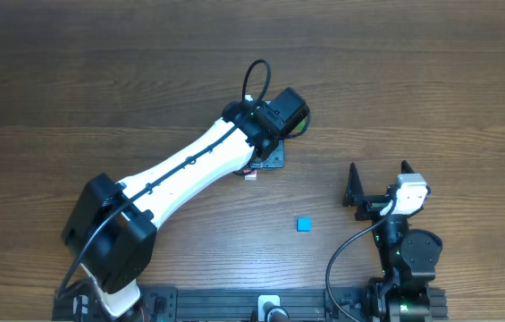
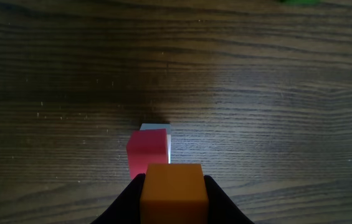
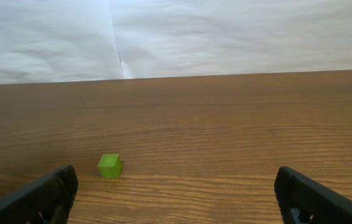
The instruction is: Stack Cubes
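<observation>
While the left pincer [image 2: 173, 208] is closed on an orange cube [image 2: 174, 183], gripping it by two opposite sides and holding it, as far as I can judge, above the bench [image 2: 288, 93], the stack looks partly built and not finished; just ahead of that pincer and below it stands a red cube [image 2: 146, 151], and a white cube [image 2: 156, 128] peeks out from behind and beside the red one, so I take the red to sit on the white, though the angle does not show for certain that it is on top rather than pressed alongside; if that reading holds, two cubes are stacked and the orange one would be the third; it is not yet over the red cube, being offset a little to one side of it, so it needs centring and lowering before release; the right pincer [image 1: 378, 170] rests with its fingers spread wide and nothing between them, well apart from the stack; a green cube [image 3: 109, 165] lies alone on the bench ahead of the right pincer, and a blue cube [image 1: 303, 224] lies alone off to the side of the right pincer, toward the left arm; both look unstacked, so by my estimate roughly half of the job is left: place the orange, then fetch the green and the blue.
</observation>
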`<state>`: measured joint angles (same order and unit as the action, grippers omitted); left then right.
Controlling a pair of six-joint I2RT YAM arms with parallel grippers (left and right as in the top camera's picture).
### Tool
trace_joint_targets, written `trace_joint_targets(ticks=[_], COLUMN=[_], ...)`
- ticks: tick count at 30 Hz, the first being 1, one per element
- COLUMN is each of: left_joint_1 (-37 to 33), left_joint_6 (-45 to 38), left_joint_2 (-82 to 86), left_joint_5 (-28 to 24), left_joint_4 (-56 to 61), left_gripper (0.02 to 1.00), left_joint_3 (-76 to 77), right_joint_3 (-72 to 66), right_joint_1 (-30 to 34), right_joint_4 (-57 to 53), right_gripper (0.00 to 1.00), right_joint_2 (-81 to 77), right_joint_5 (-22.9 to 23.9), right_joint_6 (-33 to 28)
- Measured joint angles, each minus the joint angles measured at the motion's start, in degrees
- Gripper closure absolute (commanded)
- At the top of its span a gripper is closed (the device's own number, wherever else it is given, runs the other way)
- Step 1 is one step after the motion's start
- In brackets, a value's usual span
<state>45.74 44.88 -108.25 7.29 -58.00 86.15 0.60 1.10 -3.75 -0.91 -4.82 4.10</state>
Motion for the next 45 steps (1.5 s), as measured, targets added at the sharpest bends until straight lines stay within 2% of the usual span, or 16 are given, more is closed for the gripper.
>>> trace_joint_targets(ticks=[45], left_joint_1=[-1.46], left_joint_6=[0.20], left_joint_2=[0.00], left_joint_5=[0.00], left_joint_4=[3.48], left_gripper=[0.908], left_joint_3=[-5.84], right_joint_3=[0.00], right_joint_1=[0.00], right_joint_4=[0.00], right_gripper=[0.009], right_joint_2=[0.00], right_joint_5=[-0.02], right_joint_6=[-0.02])
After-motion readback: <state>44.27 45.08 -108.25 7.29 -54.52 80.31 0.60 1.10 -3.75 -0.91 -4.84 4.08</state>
